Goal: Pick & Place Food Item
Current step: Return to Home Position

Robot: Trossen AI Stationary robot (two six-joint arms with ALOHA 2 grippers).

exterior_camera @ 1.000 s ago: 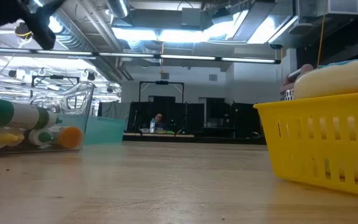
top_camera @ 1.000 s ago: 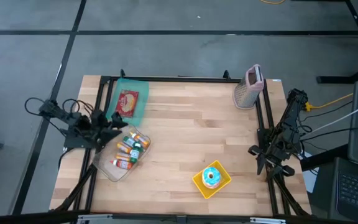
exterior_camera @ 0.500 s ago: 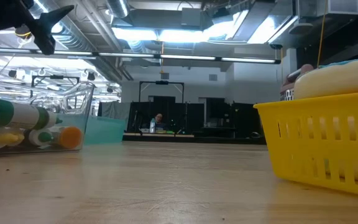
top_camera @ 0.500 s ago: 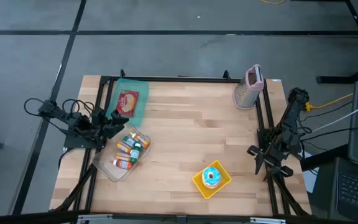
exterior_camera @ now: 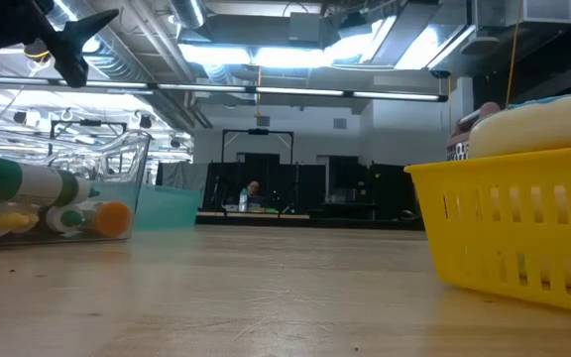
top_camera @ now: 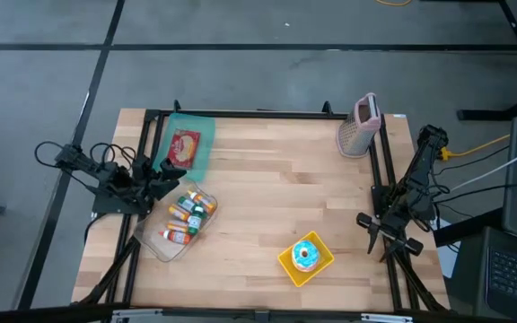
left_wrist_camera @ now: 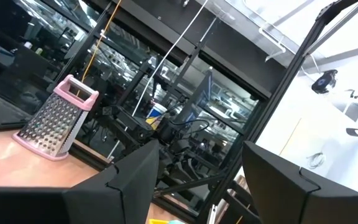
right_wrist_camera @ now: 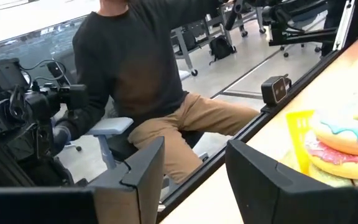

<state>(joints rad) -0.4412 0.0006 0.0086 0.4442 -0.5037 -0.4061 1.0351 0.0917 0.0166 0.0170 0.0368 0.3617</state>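
Firstly, from above, the transparent bin (top_camera: 155, 246) lies near the left edge of the tabletop (top_camera: 276, 193), and the food coloring bottles (top_camera: 187, 215) lie inside it, side by side. Just behind the bin stands a teal tray (top_camera: 203, 135) with a red packet (top_camera: 185, 146) in it. The left tool (top_camera: 174, 174) hangs at the left edge, close to where bin and tray meet, and it holds nothing. At the front, right of the middle, a yellow basket (top_camera: 287, 263) carries a donut (top_camera: 306, 255) with blue icing. A grater (top_camera: 359, 131) stands at the far right corner. The right tool (top_camera: 377, 233) is by the right edge, apart from the basket. Wide bare wood lies between the bin and the basket.

From tabletop height, the bin (exterior_camera: 127, 164) is at the left with the bottles (exterior_camera: 28, 184) on their sides, one green and one orange. The left tool (exterior_camera: 72, 45) is above the bin and does not touch it. The basket (exterior_camera: 509, 228) fills the right side, and the donut (exterior_camera: 538, 124) rises over its rim. Far behind, a person (exterior_camera: 254, 188) sits.

Past the left wrist, both fingers (left_wrist_camera: 114, 186) stand spread with nothing between them, and the grater (left_wrist_camera: 56, 127) is upright beyond.

Past the right wrist, the fingers (right_wrist_camera: 143, 180) are spread too and hold nothing. The donut (right_wrist_camera: 347, 140) shows at one side, and a seated person (right_wrist_camera: 148, 68) is beyond the tabletop edge.
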